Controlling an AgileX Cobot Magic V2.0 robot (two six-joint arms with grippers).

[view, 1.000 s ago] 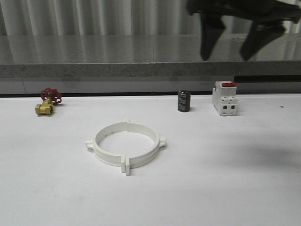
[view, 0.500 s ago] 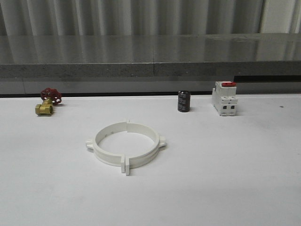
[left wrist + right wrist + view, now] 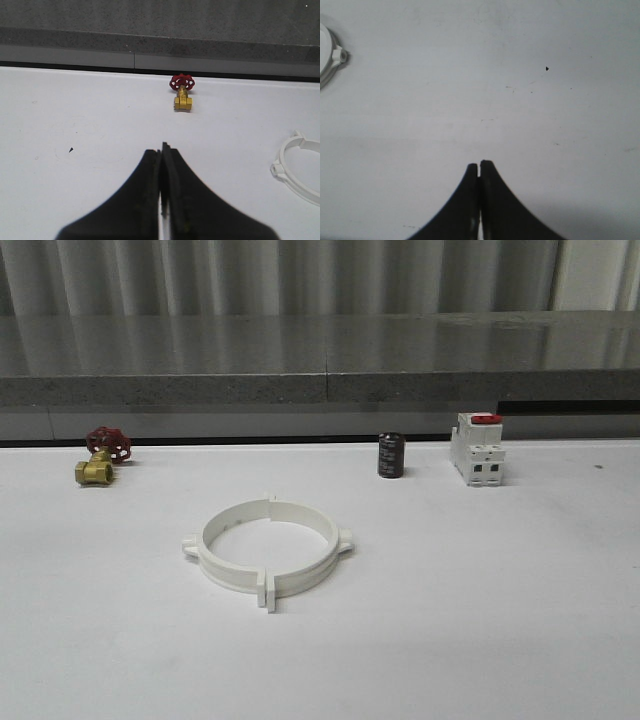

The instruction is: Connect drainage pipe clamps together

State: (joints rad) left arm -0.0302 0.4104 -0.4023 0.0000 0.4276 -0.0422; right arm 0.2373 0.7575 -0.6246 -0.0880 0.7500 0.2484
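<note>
The two white drainage pipe clamps [image 3: 268,559] lie on the white table as one closed ring, their holed tabs meeting at the near and far sides. An arc of that ring [image 3: 300,167] shows at the edge of the left wrist view, and one tab [image 3: 334,56] shows in the right wrist view. My left gripper [image 3: 161,150] is shut with nothing in it, above bare table well away from the ring. The right gripper [image 3: 479,165] is also shut and empty over bare table, apart from the ring.
A brass valve with a red handwheel [image 3: 101,457] stands at the back left, also seen as the valve [image 3: 182,93]. A small black cylinder [image 3: 391,455] and a white breaker with a red switch [image 3: 477,449] stand at the back right. A grey ledge [image 3: 320,388] borders the far edge.
Several seconds ago a dark gripper hung at the top right of the front view. It has since left that view. The ring has not moved.
</note>
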